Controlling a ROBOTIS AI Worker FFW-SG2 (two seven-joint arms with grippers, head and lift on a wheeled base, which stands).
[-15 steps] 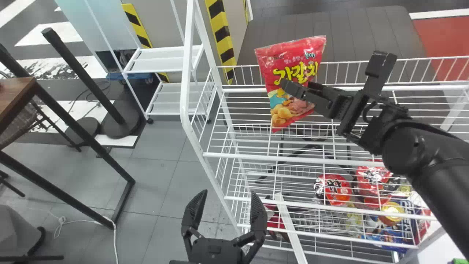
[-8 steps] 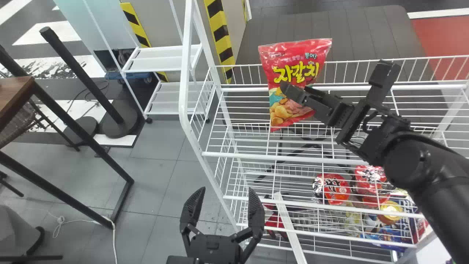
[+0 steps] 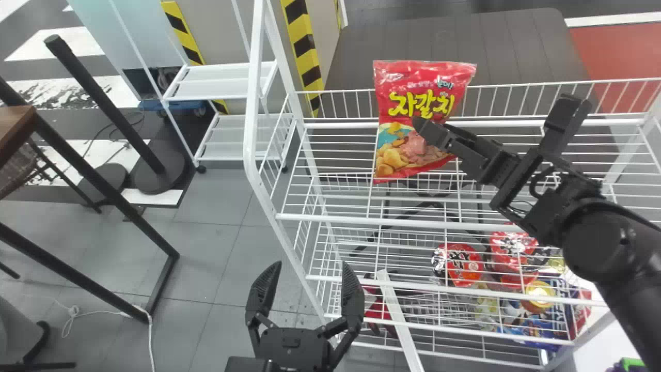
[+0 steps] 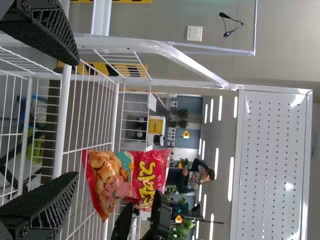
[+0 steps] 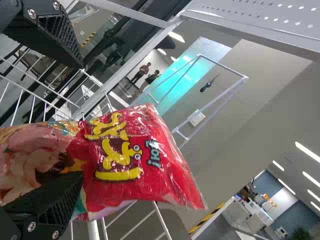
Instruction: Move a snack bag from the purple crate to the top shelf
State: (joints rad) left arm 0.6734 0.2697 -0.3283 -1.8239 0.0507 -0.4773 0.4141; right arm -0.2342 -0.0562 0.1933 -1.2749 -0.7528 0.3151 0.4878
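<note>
Red, glossy and puffed: judged snack bag (image 3: 413,98) light, soft and slippery, with brittle contents likely to crush under a hard squeeze. Located near upright toward the left end of the top shelf (image 3: 335,219); noted fingers (image 5: 45,205) of right gripper (image 5: 80,120) spread wide, one across the printed front, contact uncertain, nothing pinched between, and left gripper (image 3: 311,264) lower down, also wide and empty. For any squaring up, best to pinch gently across the broad middle, avoiding the thin top seal (image 3: 423,65), then release evenly.
</note>
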